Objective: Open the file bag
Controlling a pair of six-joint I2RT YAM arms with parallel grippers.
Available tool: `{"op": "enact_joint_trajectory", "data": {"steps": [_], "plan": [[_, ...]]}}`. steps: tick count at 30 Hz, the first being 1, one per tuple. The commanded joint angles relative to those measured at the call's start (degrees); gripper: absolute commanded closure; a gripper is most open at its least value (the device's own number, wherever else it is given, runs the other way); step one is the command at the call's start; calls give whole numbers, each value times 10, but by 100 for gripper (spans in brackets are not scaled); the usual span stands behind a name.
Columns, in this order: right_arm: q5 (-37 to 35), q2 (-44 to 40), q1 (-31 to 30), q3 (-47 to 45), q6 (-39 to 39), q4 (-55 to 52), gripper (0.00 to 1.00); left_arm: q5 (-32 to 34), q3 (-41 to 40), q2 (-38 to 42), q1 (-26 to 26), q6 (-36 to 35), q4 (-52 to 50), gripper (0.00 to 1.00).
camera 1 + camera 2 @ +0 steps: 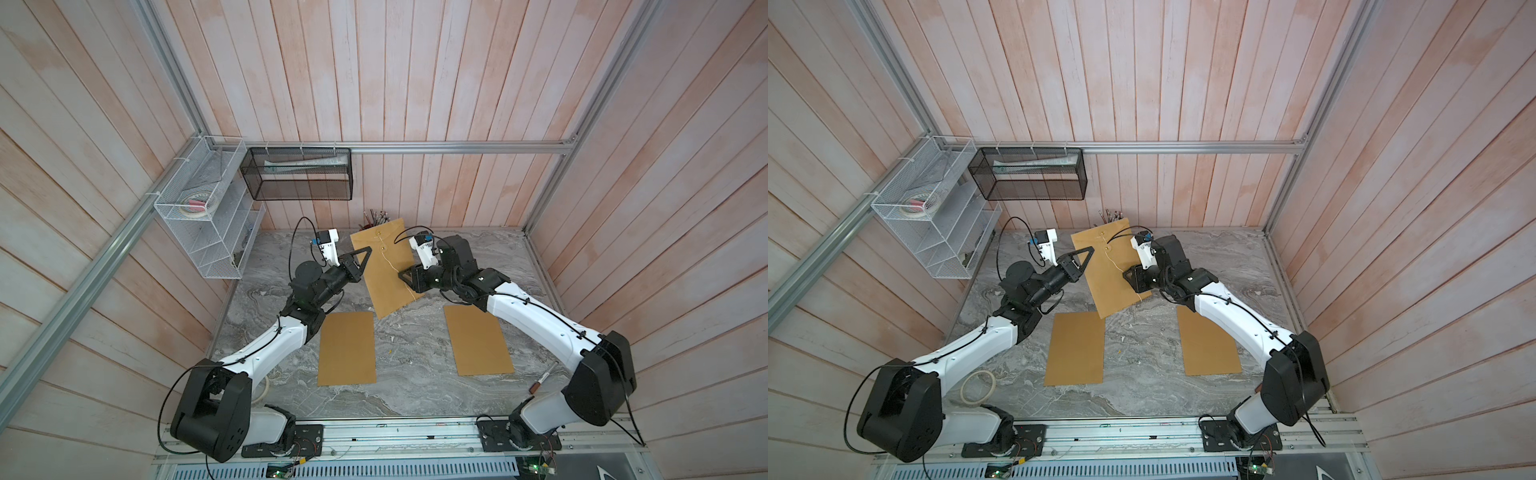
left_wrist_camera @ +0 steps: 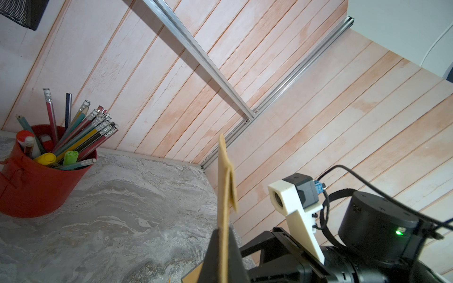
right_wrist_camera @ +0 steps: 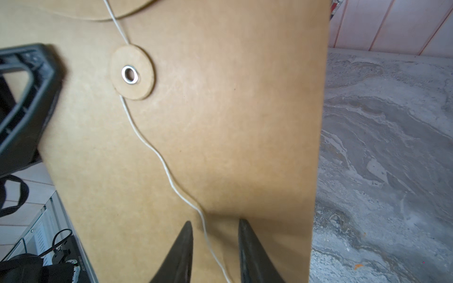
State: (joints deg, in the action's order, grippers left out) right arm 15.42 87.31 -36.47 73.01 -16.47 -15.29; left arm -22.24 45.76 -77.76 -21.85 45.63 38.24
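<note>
One file bag (image 1: 386, 270) (image 1: 1113, 282), brown kraft, sits at 12 o'clock of the table (image 1: 415, 386) and is held up between both arms. Its flap end points to 12 and its lower end to about 5. I can't tell if the lower corner touches the marble. The left wrist view has the bag (image 2: 223, 196) edge-on, with the flap (image 2: 232, 186) standing slightly off the body.

The white string (image 3: 157, 152) runs from the flap past the button disc (image 3: 132, 73) and trails loose down the bag face (image 3: 245, 122).

The left gripper (image 1: 368, 250) (image 1: 1089, 249) is at the bag's 9 o'clock edge. Its jaws are clamped on that edge, and paper shows between the fingers (image 2: 210, 254).

The right gripper (image 1: 401, 275) (image 1: 1124, 274) (image 3: 214, 221) is at the bag's 3 o'clock side. Its jaws are apart and grip nothing, and the string passes between the tips. The tips are right at the bag face; contact unclear.

One brown sheet (image 1: 347, 349) lies flat at 7 o'clock of the bag, and another brown sheet (image 1: 478, 340) lies at 5 o'clock.

- Red pencil cup (image 2: 36, 181): behind the bag at 12.
- Tape roll (image 1: 978, 386): at 7, near the left arm base.
- Marker (image 1: 542, 378): at 4.
- White wire rack (image 1: 199, 220): at 10 on the wall.
- Black mesh basket (image 1: 297, 174): at 11.
</note>
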Motion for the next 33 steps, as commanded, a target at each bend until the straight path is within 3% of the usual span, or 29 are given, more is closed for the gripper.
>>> {"op": "enact_joint_trajectory", "data": {"steps": [1,9,20,26,33], "plan": [[-14,12,-6,2,-2,-15,69,-10,-6,11,-2,-1,8,100],[-7,18,-8,-4,-15,-1,77,-9,-5,9,-2,1,8,100],[-10,35,-23,8,-19,-3,79,-4,-8,9,-2,1,8,100],[-24,39,-22,6,-26,-4,100,-4,-8,13,-2,0,8,100],[-25,25,-18,-21,-40,3,100,2,-10,27,0,-13,-8,100]]}}
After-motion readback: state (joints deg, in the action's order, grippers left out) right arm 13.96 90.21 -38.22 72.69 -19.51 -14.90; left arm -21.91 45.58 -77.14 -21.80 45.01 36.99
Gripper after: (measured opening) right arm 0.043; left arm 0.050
